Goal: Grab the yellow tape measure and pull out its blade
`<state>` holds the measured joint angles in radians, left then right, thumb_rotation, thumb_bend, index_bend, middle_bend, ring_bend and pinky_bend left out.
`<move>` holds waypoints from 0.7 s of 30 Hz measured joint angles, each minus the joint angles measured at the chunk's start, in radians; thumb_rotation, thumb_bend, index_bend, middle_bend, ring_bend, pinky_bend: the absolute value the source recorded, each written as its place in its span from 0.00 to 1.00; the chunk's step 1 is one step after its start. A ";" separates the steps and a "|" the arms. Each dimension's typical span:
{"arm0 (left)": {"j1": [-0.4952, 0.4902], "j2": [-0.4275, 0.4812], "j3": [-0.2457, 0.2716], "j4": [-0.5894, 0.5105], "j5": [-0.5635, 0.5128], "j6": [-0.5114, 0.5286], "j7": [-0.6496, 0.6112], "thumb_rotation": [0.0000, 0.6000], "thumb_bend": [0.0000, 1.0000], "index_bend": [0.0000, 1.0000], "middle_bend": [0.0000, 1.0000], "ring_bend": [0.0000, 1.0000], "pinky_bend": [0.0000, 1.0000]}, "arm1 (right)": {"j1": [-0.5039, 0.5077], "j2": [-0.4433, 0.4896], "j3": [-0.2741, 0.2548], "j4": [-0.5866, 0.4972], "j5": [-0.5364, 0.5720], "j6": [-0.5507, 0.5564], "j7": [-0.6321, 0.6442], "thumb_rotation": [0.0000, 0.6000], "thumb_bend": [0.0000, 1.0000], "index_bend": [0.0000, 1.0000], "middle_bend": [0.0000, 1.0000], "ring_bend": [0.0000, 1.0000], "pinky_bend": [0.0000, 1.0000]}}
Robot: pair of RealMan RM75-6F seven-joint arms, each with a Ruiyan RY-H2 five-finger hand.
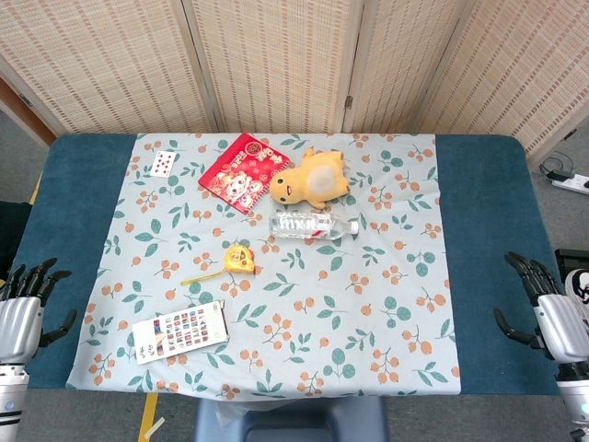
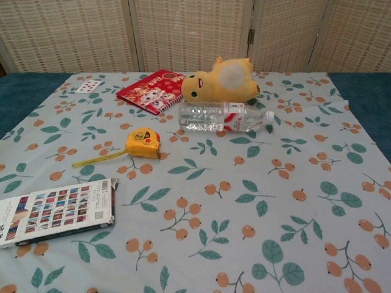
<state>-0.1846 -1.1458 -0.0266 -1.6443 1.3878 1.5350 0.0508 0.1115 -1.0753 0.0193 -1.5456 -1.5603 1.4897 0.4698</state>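
The yellow tape measure (image 1: 239,259) (image 2: 143,143) lies on the floral cloth left of centre, with a short length of yellow blade (image 1: 201,276) (image 2: 96,160) drawn out to its left. My left hand (image 1: 23,308) hangs at the table's near left edge, fingers apart and holding nothing. At the near right edge my right hand (image 1: 549,311) is the same, spread and holding nothing. Both hands are far from the tape measure and appear only in the head view.
A clear water bottle (image 1: 313,225) (image 2: 223,116) lies behind the tape measure, with a yellow plush toy (image 1: 310,179) (image 2: 221,80) and a red booklet (image 1: 243,171) (image 2: 151,91) further back. A picture box (image 1: 179,331) (image 2: 54,210) sits near left; a playing card (image 1: 162,164) far left.
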 measured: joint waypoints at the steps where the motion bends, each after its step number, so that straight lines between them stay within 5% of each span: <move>1: 0.001 -0.001 -0.002 -0.001 0.002 0.000 0.005 1.00 0.39 0.28 0.15 0.16 0.00 | 0.002 -0.004 0.002 0.003 0.001 -0.003 -0.001 1.00 0.45 0.09 0.06 0.08 0.00; 21: -0.004 -0.021 -0.031 -0.010 0.048 -0.040 0.018 1.00 0.39 0.28 0.15 0.16 0.00 | -0.020 0.006 0.018 -0.038 -0.007 0.039 -0.051 1.00 0.45 0.09 0.06 0.10 0.00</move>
<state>-0.1886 -1.1666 -0.0573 -1.6544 1.4359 1.4945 0.0687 0.0912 -1.0696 0.0376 -1.5834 -1.5677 1.5291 0.4192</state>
